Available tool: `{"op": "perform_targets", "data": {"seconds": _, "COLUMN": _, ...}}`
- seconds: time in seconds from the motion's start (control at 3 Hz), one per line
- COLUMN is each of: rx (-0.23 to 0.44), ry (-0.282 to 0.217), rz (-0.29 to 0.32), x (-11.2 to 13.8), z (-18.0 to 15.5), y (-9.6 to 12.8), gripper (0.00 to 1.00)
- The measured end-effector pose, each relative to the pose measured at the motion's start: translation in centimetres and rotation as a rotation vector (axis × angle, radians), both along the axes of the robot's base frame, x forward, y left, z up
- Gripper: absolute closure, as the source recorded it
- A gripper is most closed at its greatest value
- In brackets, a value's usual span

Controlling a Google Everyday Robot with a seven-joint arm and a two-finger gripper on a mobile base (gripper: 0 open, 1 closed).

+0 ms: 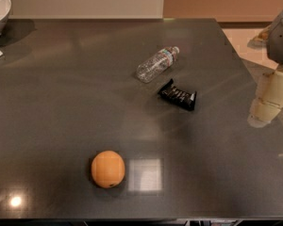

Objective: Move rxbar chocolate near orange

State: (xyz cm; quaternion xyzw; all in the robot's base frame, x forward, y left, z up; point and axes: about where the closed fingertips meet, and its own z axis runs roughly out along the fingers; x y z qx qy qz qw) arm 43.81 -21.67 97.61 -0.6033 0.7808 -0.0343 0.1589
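gripper point(266, 102) hangs right of the orange point(108, 169), wide open; best pinch the rxbar chocolate point(178, 95), beyond the orange, across its width, missing the bottle point(156, 64).

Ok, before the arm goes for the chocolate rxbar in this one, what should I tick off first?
1. rxbar chocolate in full view, nothing lying on it: ok.
2. Bar apart from the clear bottle, not touching: ok.
3. Orange resting on the table, in view: ok.
4. Nothing lying between the bar and the orange: ok.
5. Gripper above the bar: not ok; it is at the picture's right edge, off to the bar's side.
6. Gripper free of any load: ok.
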Motion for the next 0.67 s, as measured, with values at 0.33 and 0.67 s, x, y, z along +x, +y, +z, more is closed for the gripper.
{"op": "perform_targets", "data": {"seconds": 0.33, "rx": 0.000, "ry": 0.000, "rz": 0.000, "x": 0.0, "z": 0.0, "y": 0.0, "gripper": 0.00}}
{"op": "perform_targets", "data": {"seconds": 0.67, "rx": 0.022, "ry": 0.022, "rz": -0.005, "x": 1.4, "z": -0.9, "y": 0.2, "gripper": 0.00}}
